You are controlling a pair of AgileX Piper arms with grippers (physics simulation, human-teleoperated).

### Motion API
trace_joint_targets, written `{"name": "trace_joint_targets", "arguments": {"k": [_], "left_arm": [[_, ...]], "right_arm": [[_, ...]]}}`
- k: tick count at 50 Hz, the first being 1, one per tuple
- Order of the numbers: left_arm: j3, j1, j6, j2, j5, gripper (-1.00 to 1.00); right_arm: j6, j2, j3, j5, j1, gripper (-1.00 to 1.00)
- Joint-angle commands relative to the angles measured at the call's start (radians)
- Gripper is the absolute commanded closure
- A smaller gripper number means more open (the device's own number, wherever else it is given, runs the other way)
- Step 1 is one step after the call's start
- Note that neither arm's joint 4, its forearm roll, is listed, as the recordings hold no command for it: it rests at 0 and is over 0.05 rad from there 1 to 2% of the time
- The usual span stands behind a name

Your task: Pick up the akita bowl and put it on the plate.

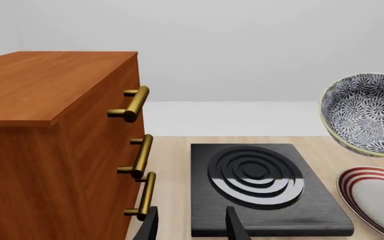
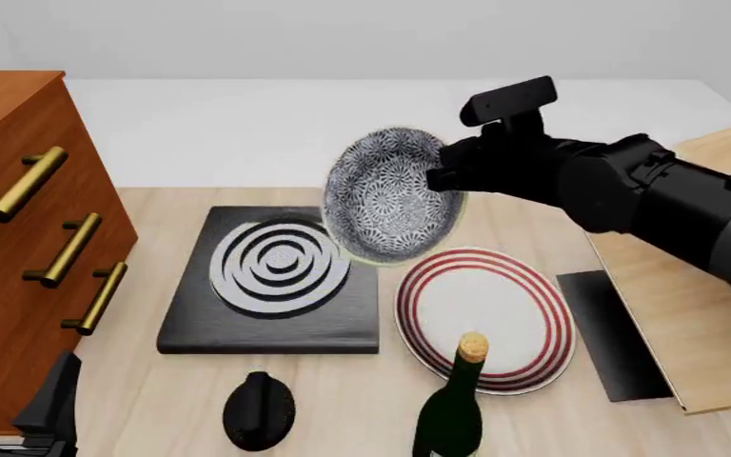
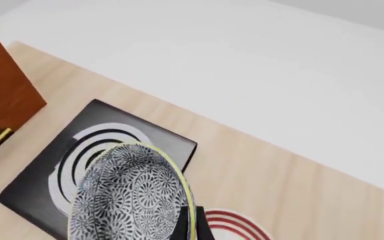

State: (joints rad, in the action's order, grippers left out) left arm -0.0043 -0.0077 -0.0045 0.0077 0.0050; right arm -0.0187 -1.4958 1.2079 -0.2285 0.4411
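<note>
The akita bowl (image 2: pixel 388 195) is held tipped on its side in the air, its rim clamped by the right gripper (image 2: pixel 445 181). Just below and ahead of that gripper the plate (image 2: pixel 485 318) is seen flat on the table. The left gripper (image 2: pixel 16 392) is kept low beside the drawer cabinet (image 2: pixel 16 238), its 2 fingers parted and holding nothing.
</note>
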Motion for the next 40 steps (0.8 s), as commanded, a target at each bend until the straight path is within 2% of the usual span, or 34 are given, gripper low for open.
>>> {"name": "trace_joint_targets", "arguments": {"k": [1, 15, 40], "left_arm": [[-0.001, 0.001, 0.000, 0.001, 0.000, -1.00], [0.000, 0.001, 0.000, 0.002, -0.002, -1.00], [0.001, 0.001, 0.000, 0.003, -0.004, -1.00]], "right_arm": [[0.009, -0.001, -0.042, 0.035, -0.045, 1.00], [0.015, -0.006, -0.106, 0.082, -0.097, 1.00], [0.040, 0.028, -0.243, 0.169, -0.143, 1.00]]}}
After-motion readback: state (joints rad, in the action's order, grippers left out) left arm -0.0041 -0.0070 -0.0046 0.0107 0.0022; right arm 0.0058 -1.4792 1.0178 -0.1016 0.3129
